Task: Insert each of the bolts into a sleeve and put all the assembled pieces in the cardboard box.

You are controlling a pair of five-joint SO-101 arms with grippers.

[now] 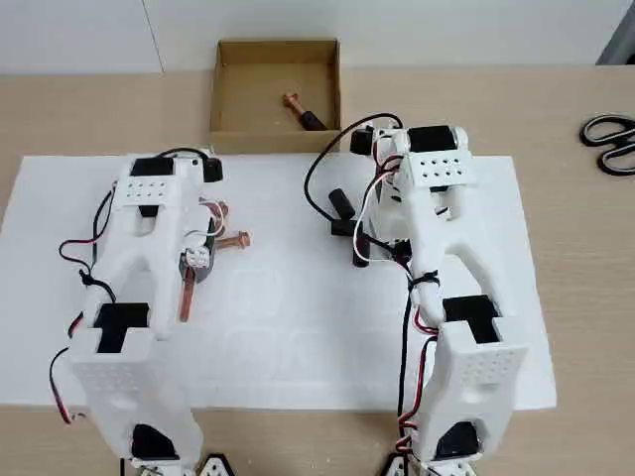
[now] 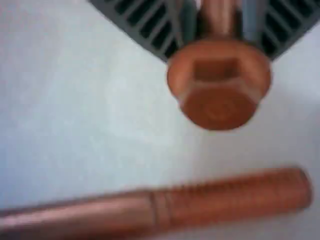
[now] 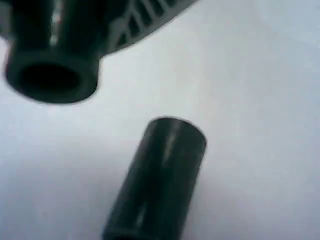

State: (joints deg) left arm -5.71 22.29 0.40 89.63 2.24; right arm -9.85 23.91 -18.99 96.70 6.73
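My left gripper (image 1: 210,250) is shut on a copper bolt (image 1: 234,241) by its shank, and the hex head (image 2: 218,85) sticks out past the grey ribbed fingers (image 2: 140,20). A second bolt (image 2: 165,207) lies loose on the white mat beside it (image 1: 187,296). My right gripper (image 1: 363,241) is shut on a black sleeve (image 3: 50,75) whose open end faces the camera. Another black sleeve (image 3: 160,175) lies on the mat close by (image 1: 342,203). The cardboard box (image 1: 224,94) stands at the back and holds one assembled bolt and sleeve (image 1: 303,111).
A white mat (image 1: 278,347) covers the wooden table, with free room in front between the two arms. Scissors (image 1: 610,139) lie at the far right on the bare wood. Cables loop around the right arm near the sleeves.
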